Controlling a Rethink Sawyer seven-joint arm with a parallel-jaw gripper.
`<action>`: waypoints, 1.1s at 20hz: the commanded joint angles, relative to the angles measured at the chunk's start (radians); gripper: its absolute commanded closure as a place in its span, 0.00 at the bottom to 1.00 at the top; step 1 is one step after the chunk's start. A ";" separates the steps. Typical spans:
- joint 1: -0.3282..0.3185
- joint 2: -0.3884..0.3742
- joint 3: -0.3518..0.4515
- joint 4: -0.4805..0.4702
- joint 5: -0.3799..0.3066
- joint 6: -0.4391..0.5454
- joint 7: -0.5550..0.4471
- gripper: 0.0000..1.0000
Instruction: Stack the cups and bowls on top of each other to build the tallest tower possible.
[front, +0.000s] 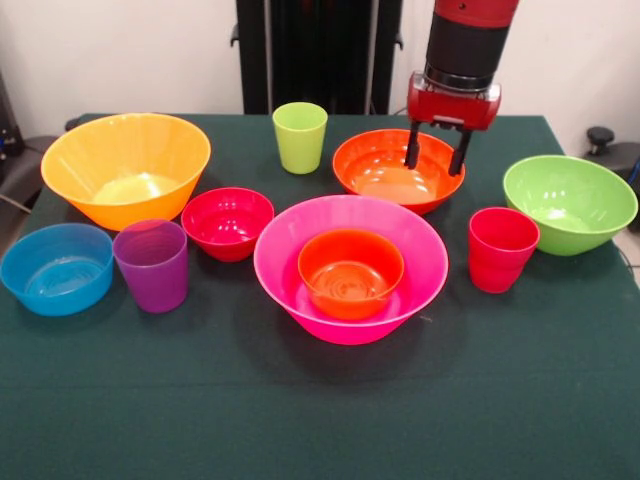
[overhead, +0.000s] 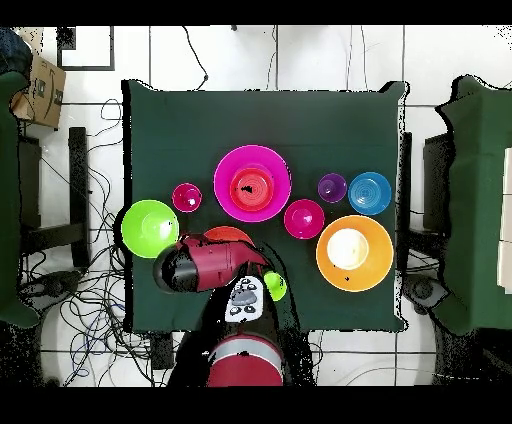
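Front view: we see a table (front: 320, 420) under dark green cloth, a pale wall behind it and the black pedestal (front: 318, 55) at the far side. We take the pink bowl (front: 350, 266) as our landmark. It holds a small orange bowl (front: 350, 271), and these two make the tower. Left of it stands a small red bowl (front: 227, 222), then the purple cup (front: 152, 264), then the blue bowl (front: 57, 267). Behind those sits the big yellow-orange bowl (front: 126, 167). The lime cup (front: 300, 136) stands behind the pink bowl, a little left. The orange-red bowl (front: 399, 170) lies just behind the pink bowl, to the right. Right of the pink bowl stands the red cup (front: 501, 248), and past it the green bowl (front: 569, 202). Except for the pink one, every bowl and cup looks empty. The gripper (front: 436, 156) hangs over the orange-red bowl with its fingers (front: 412, 146) parted, gripping nothing, their tips at about rim height; we cannot tell whether they touch the bowl.

Overhead view: we see a tiled floor with loose cables and a cardboard box (overhead: 38, 88) at one corner. The arm (overhead: 205, 265) covers most of the orange-red bowl (overhead: 226, 235), just below the pink bowl (overhead: 252, 183). The gripper itself is hidden beneath the arm.
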 joint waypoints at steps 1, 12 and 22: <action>0.016 0.083 0.051 0.001 0.045 -0.057 0.168 0.00; 0.038 0.022 0.044 0.029 0.069 -0.017 0.178 0.00; 0.096 -0.036 0.015 0.020 0.126 0.065 0.185 0.00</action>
